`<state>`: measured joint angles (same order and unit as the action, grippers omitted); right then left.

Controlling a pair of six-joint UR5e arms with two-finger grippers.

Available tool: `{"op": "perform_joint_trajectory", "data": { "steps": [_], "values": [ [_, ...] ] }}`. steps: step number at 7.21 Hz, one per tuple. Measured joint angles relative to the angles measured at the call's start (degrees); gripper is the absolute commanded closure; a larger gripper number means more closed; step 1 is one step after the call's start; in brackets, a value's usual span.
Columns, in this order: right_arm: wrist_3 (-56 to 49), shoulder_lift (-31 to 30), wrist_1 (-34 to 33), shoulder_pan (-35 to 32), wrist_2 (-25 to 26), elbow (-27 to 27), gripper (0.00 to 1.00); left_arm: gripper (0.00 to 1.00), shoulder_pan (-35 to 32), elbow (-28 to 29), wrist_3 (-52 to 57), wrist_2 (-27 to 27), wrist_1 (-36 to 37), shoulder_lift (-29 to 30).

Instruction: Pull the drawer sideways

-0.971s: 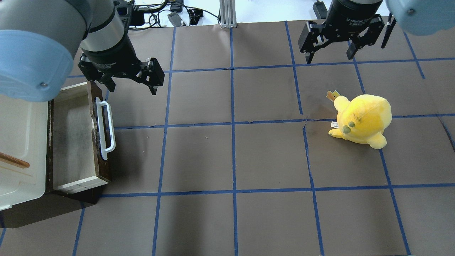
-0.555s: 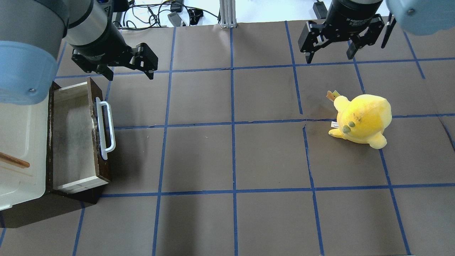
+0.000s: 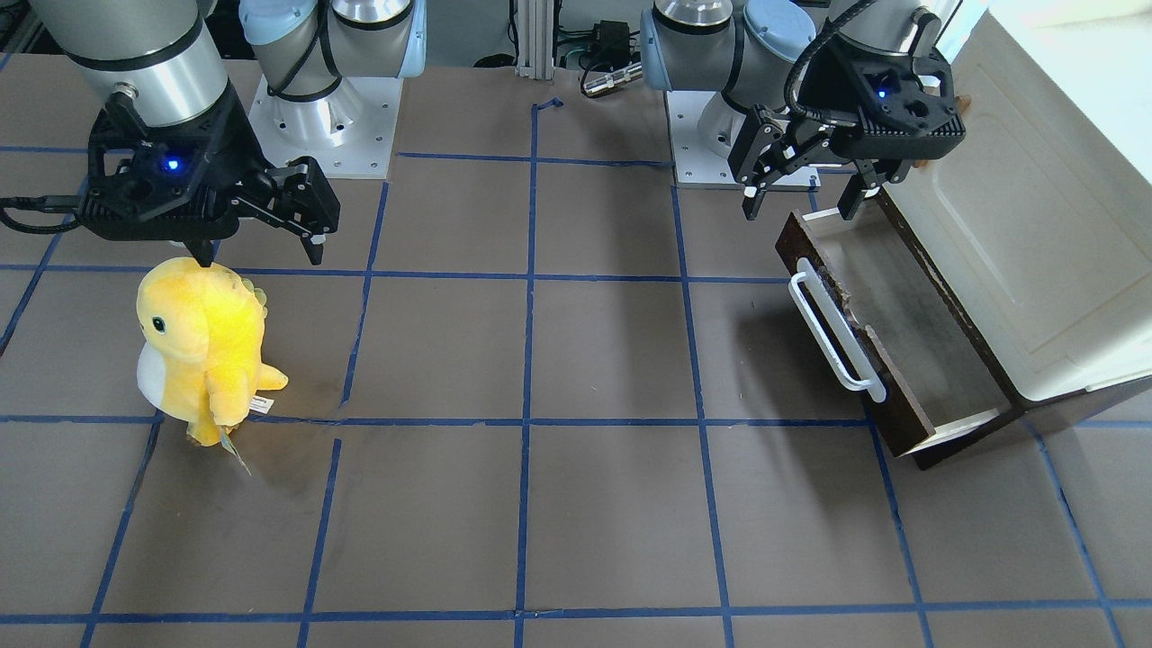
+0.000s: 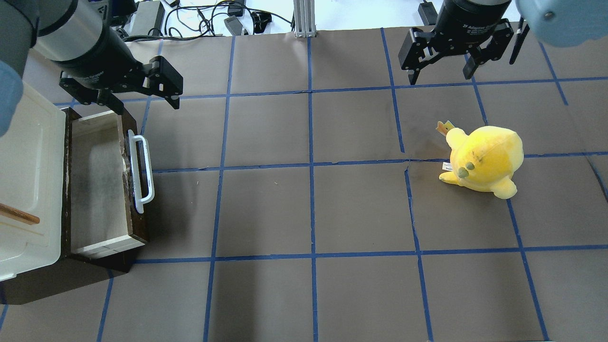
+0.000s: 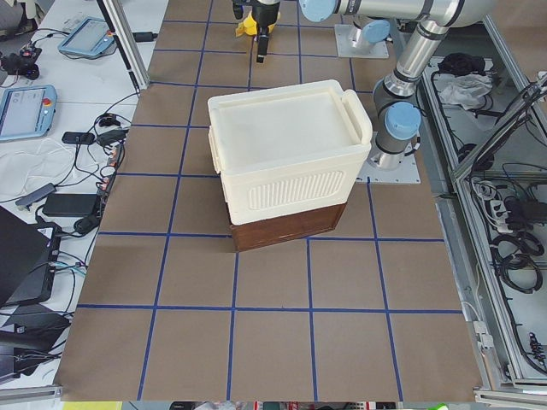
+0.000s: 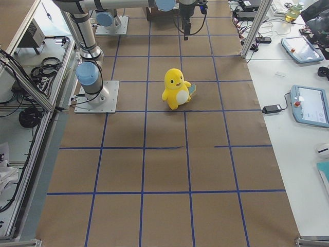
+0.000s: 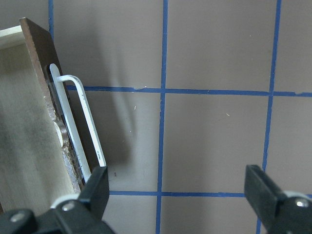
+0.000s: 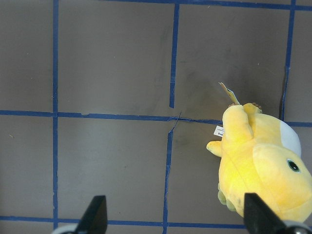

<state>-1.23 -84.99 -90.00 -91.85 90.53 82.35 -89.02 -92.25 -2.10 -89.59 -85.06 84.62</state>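
Note:
The drawer (image 4: pixel 97 190) stands pulled out from under a cream-white cabinet (image 4: pixel 28 156) at the table's left. Its dark brown front carries a long white bar handle (image 4: pixel 142 171), and its pale inside is empty. It also shows in the front-facing view (image 3: pixel 909 342) and the left wrist view (image 7: pixel 29 146). My left gripper (image 4: pixel 147 105) is open and empty. It hovers over the drawer's far corner, apart from the handle (image 7: pixel 80 131). My right gripper (image 4: pixel 441 78) is open and empty, high over the table's far right.
A yellow plush toy (image 4: pixel 484 159) stands on the right half of the brown mat, just in front of the right gripper (image 3: pixel 261 259). The cabinet's cream door with a small wooden handle (image 4: pixel 19 214) faces the table's middle. Blue tape lines grid the mat.
My left gripper, still open, has moved left and toward the table's far edge, away from the handle. The drawer, the toy and the right arm have not moved.

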Motion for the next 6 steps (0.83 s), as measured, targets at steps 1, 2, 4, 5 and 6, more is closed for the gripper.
{"op": "perform_joint_trajectory", "data": {
  "steps": [1, 2, 4, 5, 6],
  "values": [
    [0.0, 0.0, 0.0, 0.0, 0.0, 0.0, 0.0, 0.0, 0.0, -0.2, 0.0, -0.2, -0.1, -0.2],
    [0.0, 0.0, 0.0, 0.0, 0.0, 0.0, 0.0, 0.0, 0.0, -0.3, 0.0, -0.3, -0.1, -0.3],
    [0.0, 0.0, 0.0, 0.0, 0.0, 0.0, 0.0, 0.0, 0.1, -0.3, 0.0, -0.3, -0.1, -0.3],
    [0.0, 0.0, 0.0, 0.0, 0.0, 0.0, 0.0, 0.0, 0.0, -0.4, 0.0, -0.3, -0.1, -0.3],
    [0.0, 0.0, 0.0, 0.0, 0.0, 0.0, 0.0, 0.0, 0.0, -0.5, 0.1, -0.3, -0.1, -0.3]
  ]
}}
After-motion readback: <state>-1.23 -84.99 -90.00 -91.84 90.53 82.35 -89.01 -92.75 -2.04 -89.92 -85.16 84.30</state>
